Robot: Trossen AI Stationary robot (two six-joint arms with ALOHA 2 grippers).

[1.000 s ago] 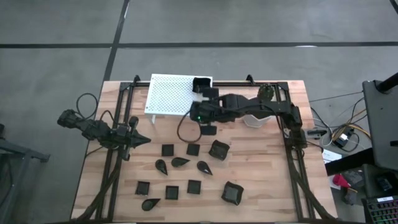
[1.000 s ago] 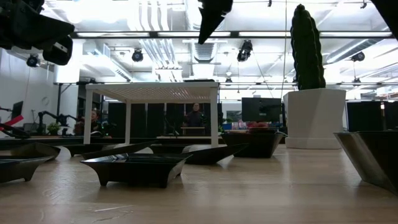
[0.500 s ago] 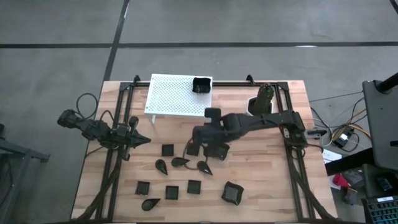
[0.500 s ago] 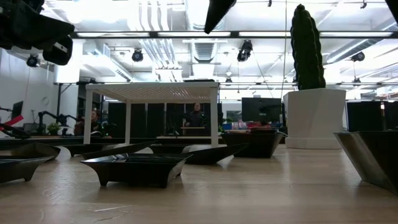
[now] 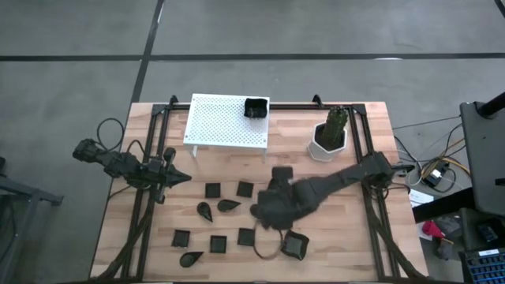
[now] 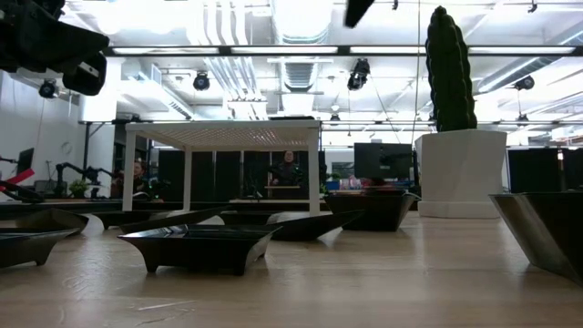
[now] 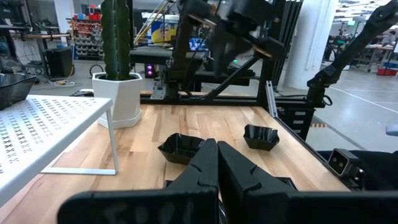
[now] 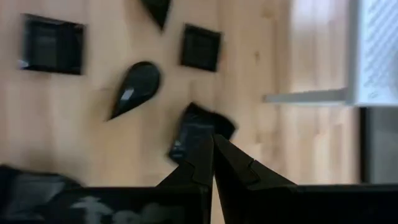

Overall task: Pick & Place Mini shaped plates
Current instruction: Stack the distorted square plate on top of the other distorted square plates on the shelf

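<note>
Having left one raised-rim square plate [image 5: 255,107] on the white rack [image 5: 223,122], the right hand [image 8: 211,163], closed and empty, has swung toward six o'clock over the remaining plates.

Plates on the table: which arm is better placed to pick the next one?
Right. Its gripper hangs over the plates in the table's middle, one plate just past its tips. The left gripper waits at the left side.

Bright, even overhead lighting, glaring ceiling lights [image 6: 301,18] in the low view, soft shadows, motion blur across the right wrist view
</note>
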